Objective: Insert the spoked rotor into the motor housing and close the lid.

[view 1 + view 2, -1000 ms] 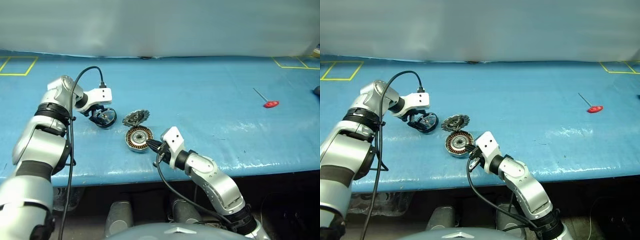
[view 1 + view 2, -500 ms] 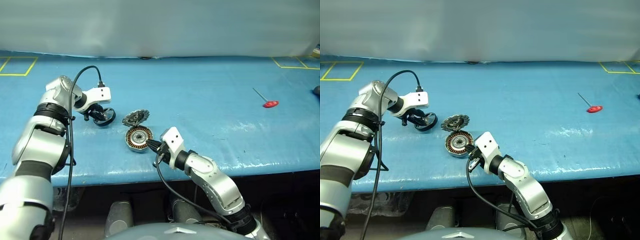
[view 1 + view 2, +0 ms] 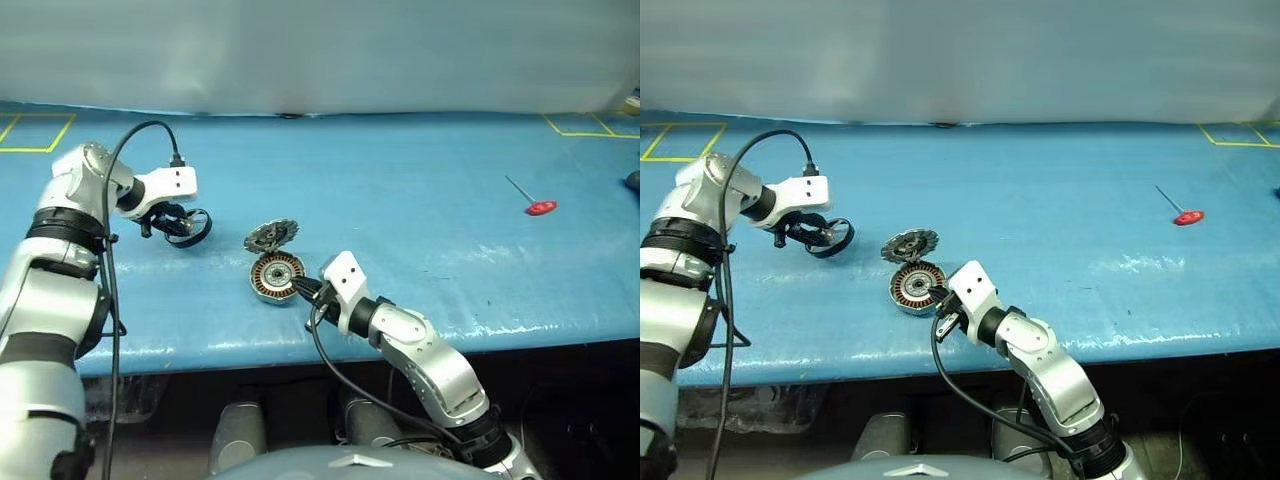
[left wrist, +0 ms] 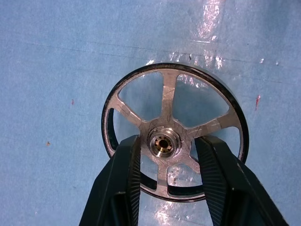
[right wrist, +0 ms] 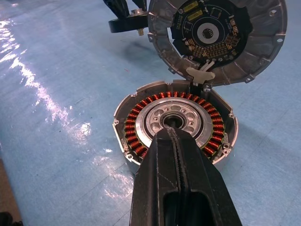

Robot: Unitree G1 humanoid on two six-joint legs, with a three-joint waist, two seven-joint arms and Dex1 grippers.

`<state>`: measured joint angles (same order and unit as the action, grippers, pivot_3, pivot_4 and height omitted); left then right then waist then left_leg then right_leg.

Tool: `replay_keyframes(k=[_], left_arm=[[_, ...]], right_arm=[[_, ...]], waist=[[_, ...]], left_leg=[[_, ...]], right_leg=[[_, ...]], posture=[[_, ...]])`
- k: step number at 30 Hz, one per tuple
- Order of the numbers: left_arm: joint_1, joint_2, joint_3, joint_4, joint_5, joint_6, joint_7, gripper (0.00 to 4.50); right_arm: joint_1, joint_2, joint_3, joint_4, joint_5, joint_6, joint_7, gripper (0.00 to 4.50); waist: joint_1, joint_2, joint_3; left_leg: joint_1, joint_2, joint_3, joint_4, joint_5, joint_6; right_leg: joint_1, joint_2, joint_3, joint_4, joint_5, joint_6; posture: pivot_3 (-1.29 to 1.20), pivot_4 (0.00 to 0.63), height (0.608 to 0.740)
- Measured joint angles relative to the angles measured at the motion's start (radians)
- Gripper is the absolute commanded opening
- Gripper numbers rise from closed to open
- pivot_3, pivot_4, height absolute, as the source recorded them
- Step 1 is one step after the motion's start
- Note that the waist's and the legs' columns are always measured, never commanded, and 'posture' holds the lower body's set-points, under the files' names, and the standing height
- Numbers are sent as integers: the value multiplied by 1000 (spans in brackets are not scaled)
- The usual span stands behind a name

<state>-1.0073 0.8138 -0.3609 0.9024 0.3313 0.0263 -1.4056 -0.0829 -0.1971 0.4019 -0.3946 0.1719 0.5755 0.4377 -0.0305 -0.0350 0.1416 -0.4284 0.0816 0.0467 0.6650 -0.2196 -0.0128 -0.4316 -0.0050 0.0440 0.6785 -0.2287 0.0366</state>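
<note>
Gripping the rotor (image 4: 173, 132) across its shiny hub, the left gripper (image 4: 167, 155) has a black finger (image 4: 123, 174) on each side of the centre, spokes and dark ring fanning out around them. From the head views the rotor (image 3: 187, 227) hangs tilted in that gripper (image 3: 166, 222), clear of the blue table (image 3: 420, 190), well left of the housing (image 3: 277, 276).

The housing sits near the table's front edge, open, its ring of copper coils (image 5: 155, 100) showing around a silver centre. The lid (image 3: 271, 235) stands tilted up at the housing's far edge, joined there by a small hinge (image 5: 201, 75); its inner face (image 5: 214, 33) carries a dark round circuit board and a ribbed rim.

The right gripper (image 3: 305, 291) is at the housing's near right side, fingers (image 5: 181, 188) pressed tight together with nothing between them, tips over the near rim and pointing toward the centre; whether they touch the metal I cannot tell.

Far off to the right lies a small red-handled tool (image 3: 534, 201). Yellow tape lines (image 3: 35, 130) mark the table's far corners
</note>
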Motion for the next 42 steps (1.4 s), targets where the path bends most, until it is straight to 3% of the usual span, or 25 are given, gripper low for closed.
replay_keyframes(k=[8, 14, 27, 42], left_arm=[[311, 167, 85, -427, -106, 142, -81, 1473], [480, 231, 160, -687, -180, 262, -56, 1473], [633, 276, 206, -991, -276, 365, 9, 1473], [800, 273, 351, -1314, -379, 512, 190, 1473]], right_arm=[[-25, 3, 5, 17, 1, -1, 23, 0], [-45, -4, 14, 32, 5, -1, 59, 0], [-98, -14, 21, 71, 5, -5, 109, 0], [-71, -1, 19, 70, 4, -21, 81, 0]], waist=[[-5, 0, 0], [9, 0, 0], [10, 0, 0], [10, 1, 0]], left_leg=[[0, 1, 0, 0, 0, 0], [2, 1, 1, 2, 0, 0], [2, 1, 2, 1, 1, 1], [3, 1, 3, 1, 1, 1]], right_leg=[[0, 0, 0, 1, -2, -2], [1, -1, 0, 1, -5, -1], [1, -1, 1, 1, -5, -1], [1, -1, 1, 1, -5, -1]], posture=[[0, 150, 740], [0, 150, 740], [0, 150, 740], [0, 150, 740]])
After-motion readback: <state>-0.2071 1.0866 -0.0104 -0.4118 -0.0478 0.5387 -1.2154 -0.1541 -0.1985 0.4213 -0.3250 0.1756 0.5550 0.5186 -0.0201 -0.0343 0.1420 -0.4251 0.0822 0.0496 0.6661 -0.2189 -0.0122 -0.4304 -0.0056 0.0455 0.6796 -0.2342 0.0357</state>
